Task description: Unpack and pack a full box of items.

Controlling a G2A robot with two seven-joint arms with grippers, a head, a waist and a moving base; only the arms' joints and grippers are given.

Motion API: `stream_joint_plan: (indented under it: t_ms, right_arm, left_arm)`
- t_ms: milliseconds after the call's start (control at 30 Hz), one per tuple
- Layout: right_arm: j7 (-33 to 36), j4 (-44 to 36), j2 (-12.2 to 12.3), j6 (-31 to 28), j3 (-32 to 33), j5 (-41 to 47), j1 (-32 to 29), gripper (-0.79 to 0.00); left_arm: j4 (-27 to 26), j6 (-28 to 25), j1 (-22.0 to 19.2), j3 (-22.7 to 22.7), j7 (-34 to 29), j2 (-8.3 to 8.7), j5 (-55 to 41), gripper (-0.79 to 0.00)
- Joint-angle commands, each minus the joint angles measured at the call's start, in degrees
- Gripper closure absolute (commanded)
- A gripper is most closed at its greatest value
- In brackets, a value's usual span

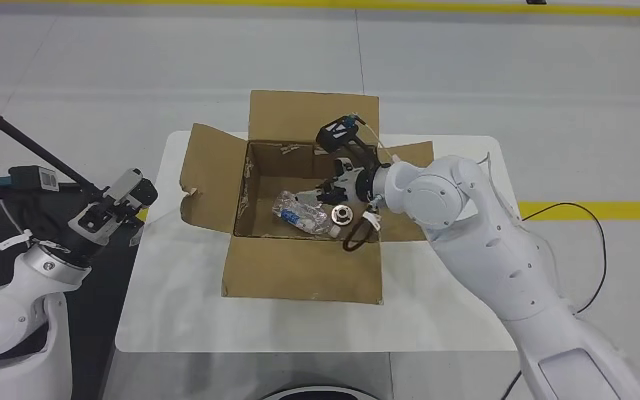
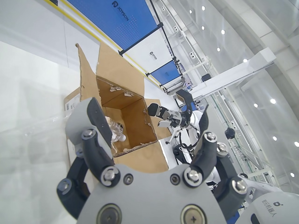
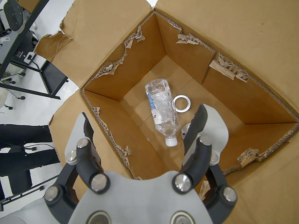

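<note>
Bottle (image 3: 162, 114) lies in box (image 3: 140, 71) below right claw (image 3: 143, 116) (spread wide).

White bench (image 1: 300, 320) on pale grey floor (image 1: 120, 70). Yellow floor line (image 1: 570, 209) off bench's right side. Blue wall panels (image 2: 109, 12) in hall beyond. Black-framed stand (image 3: 54, 78) on casters beside bench.

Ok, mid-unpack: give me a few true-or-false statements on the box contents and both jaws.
The plastic bottle lies on its side in the cardboard box. True.
The bottle has no cap. False: a white cap is on it.
A metal ring lies beside the bottle. True.
The right jaws grip the bottle. False: they are open, empty, above the box.
The left jaws are inside the box. False: they are open, outside it.
</note>
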Motion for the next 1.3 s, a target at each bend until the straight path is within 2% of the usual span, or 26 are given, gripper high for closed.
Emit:
stream_joint_plan:
  t_ms: [0, 133, 233, 367, 500, 733, 1000, 1267]
  right_arm:
    - [0.0, 0.01, 0.0, 0.0, -0.01, 0.0, 0.01, -0.785]
    - [-0.21, 0.07, -0.01, 0.13, -0.17, -0.46, -0.12, -0.785]
    - [-0.12, 0.03, -0.83, 2.4, -4.44, -6.94, 0.92, -0.785]
    - [0.38, 4.97, -2.97, 1.05, -10.59, -11.64, 5.34, -0.785]
    - [1.61, 13.35, -6.01, 1.98, -15.7, -12.65, 10.28, -0.785]
    - [3.76, 26.93, -12.2, -1.12, -23.16, -9.85, 16.08, -0.785]
    - [2.97, 38.49, -18.78, -3.93, -27.95, -7.55, 18.73, -0.785]
    - [3.75, 47.3, -24.25, -5.18, -30.83, -7.8, 19.91, -0.785]
  left_arm:
    - [0.0, 0.0, 0.0, 0.0, 0.0, 0.0, 0.0, -0.785]
    - [0.0, 0.0, 0.0, 0.0, 0.0, 0.0, 0.0, -0.785]
    - [-0.51, 0.68, 0.09, 1.35, 0.78, 0.04, -0.36, -0.785]
    - [-1.05, 2.12, -0.3, 2.89, 2.57, 0.16, -0.18, -0.785]
    - [-1.22, 2.64, -0.23, 3.67, 4.77, 0.18, -1.31, -0.785]
    - [-1.34, 2.9, 0.5, 3.35, 6.85, 0.23, -2.66, -0.785]
    - [-1.34, 2.9, 0.5, 3.35, 6.85, 0.23, -2.66, -0.785]
    - [-1.34, 2.9, 0.5, 3.35, 6.85, 0.23, -2.66, -0.785]
